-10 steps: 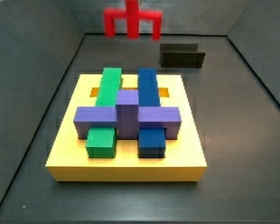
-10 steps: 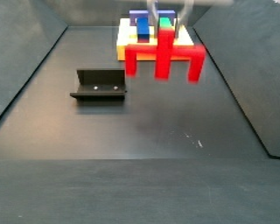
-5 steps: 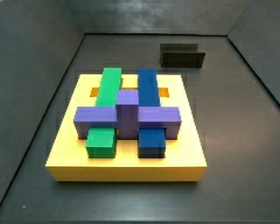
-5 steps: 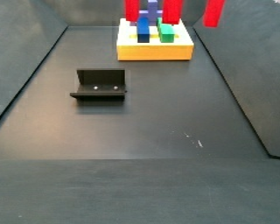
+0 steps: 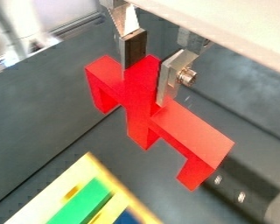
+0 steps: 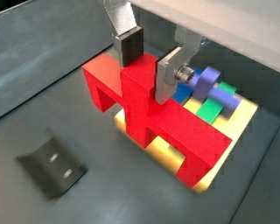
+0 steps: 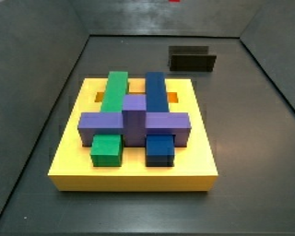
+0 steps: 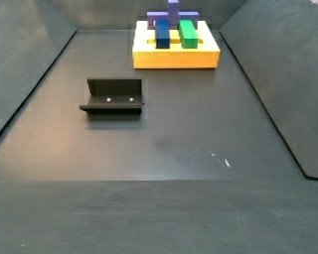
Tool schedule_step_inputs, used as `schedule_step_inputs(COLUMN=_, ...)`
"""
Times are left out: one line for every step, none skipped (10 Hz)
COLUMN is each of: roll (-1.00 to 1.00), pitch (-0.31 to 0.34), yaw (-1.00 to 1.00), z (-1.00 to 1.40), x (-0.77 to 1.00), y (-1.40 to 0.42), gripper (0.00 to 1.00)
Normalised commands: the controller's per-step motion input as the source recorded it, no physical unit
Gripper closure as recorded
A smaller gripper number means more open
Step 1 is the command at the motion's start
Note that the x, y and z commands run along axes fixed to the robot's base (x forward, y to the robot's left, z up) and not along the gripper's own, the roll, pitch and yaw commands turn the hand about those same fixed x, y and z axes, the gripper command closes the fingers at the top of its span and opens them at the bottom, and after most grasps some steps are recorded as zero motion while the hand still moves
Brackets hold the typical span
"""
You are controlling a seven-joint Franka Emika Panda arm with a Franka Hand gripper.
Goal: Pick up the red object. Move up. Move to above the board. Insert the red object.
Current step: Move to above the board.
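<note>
In both wrist views my gripper (image 5: 149,59) (image 6: 150,54) is shut on the central stem of the red object (image 5: 166,127) (image 6: 154,114) and holds it high above the floor. The silver fingers (image 5: 174,74) (image 6: 170,70) press the stem from both sides. The yellow board (image 7: 135,177) (image 8: 175,60) lies on the floor with green, blue and purple blocks fitted in it. Part of it shows below the red object in both wrist views (image 5: 63,188) (image 6: 245,125). In both side views the gripper is out of view, and so is the red object except perhaps a red sliver at one frame's upper edge.
The dark fixture (image 7: 194,60) (image 8: 112,96) stands on the floor apart from the board; it also shows in both wrist views (image 5: 241,188) (image 6: 49,162). Grey walls enclose the dark floor. A purple cross block (image 7: 135,118) lies across the board's middle.
The red object has risen with the gripper; it was in both side views one second ago and has now left them upward. The board and fixture have not moved.
</note>
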Motion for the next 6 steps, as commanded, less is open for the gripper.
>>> schedule_step_inputs(roll=0.01, pitch=0.126, yaw=0.03, z=0.22, x=0.15, y=-1.4, gripper=1.0)
schedule_step_inputs(roll=0.03, pitch=0.135, yaw=0.03, z=0.22, x=0.18, y=-1.4, gripper=1.0)
schedule_step_inputs(roll=0.02, pitch=0.149, yaw=0.02, z=0.16, x=0.17, y=-0.99, gripper=1.0)
schedule_step_inputs(roll=0.03, pitch=0.147, yaw=0.01, z=0.09, x=0.14, y=-0.5, gripper=1.0)
schedule_step_inputs(roll=0.03, pitch=0.13, yaw=0.01, z=0.07, x=0.12, y=-0.35, gripper=1.0)
schedule_step_inputs(roll=0.04, pitch=0.107, yaw=0.01, z=0.05, x=0.08, y=-0.23, gripper=1.0)
